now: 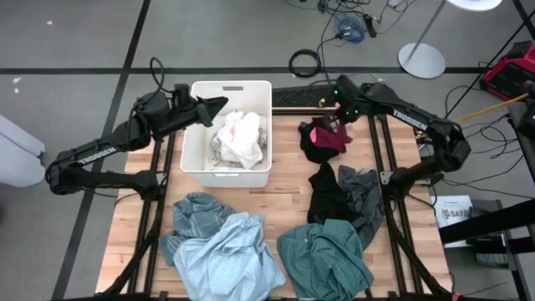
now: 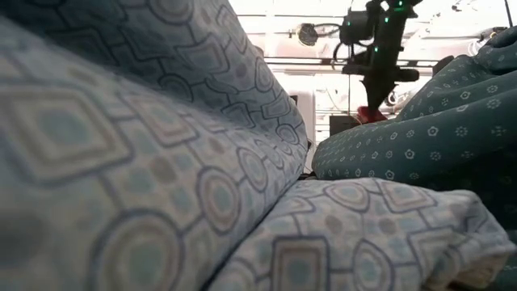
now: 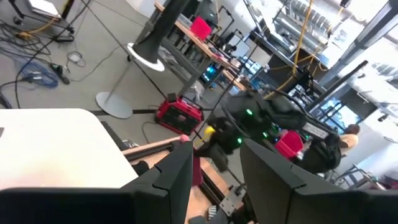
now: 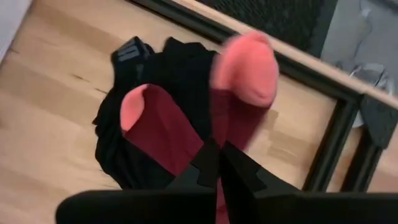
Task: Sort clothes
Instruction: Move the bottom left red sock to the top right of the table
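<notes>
Up over the white bin [image 1: 199, 125], my left fingers [image 1: 219, 102] hang spread and empty; my right fingers [image 4: 219, 163] are pinched on a red sock [image 4: 171, 134] atop black clothes [image 1: 318, 149] at the counter's [image 1: 288, 180] far end

Bright, even light — low view blurred.

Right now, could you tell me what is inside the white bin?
The white bin holds a crumpled white-grey garment, heaped toward the side nearer the right arm. Beside it, bare bin floor shows. Anything beneath that garment is covered.
</notes>
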